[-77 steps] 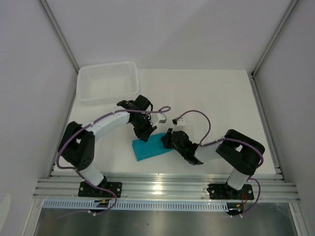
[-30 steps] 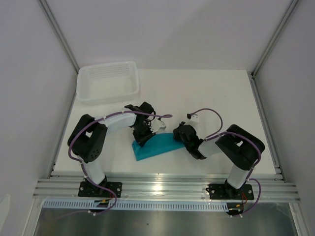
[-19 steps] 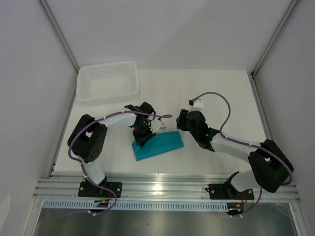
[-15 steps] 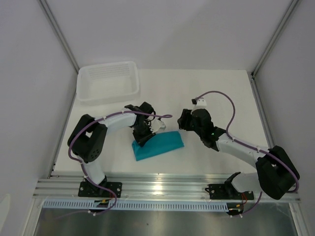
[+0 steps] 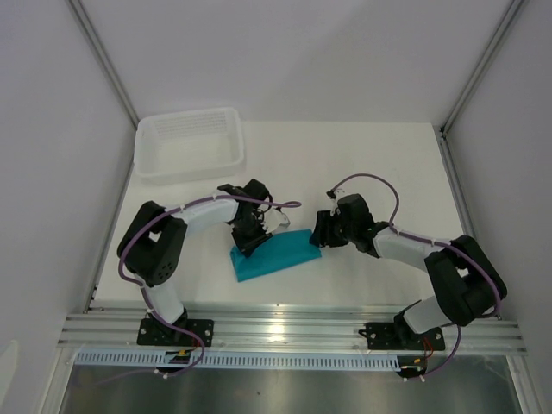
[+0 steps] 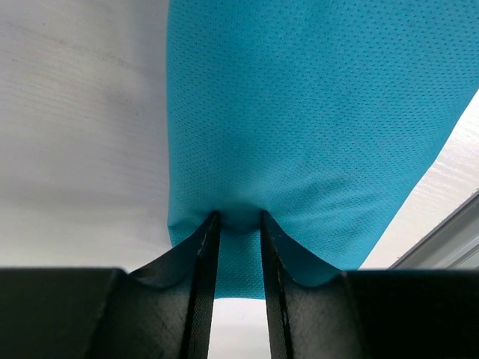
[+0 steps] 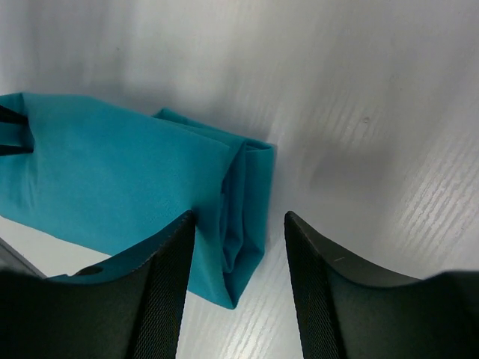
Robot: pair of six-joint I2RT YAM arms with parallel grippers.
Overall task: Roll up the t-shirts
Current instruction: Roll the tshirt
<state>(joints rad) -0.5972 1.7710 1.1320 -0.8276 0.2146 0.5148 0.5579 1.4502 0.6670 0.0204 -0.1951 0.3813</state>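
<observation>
White worktop [image 5: 371,172] carries the teal t-shirt [image 5: 276,254], which is folded into a narrow band near the front edge, between the two arms. Its left end is clamped in the left pincer [image 6: 238,224]. The right pincer [image 7: 238,224] is held apart, astride the layered right end, with nothing gripped. Rolling is judged barely begun. Next, that end must be caught and turned over leftward.

Teal t-shirt [image 5: 276,255] (fine dotted weave), white tray [image 5: 190,148], white table [image 5: 345,164]

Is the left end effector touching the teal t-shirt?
Touching. The left wrist view shows the left end effector pinching a fold of the teal cloth t-shirt.
</observation>
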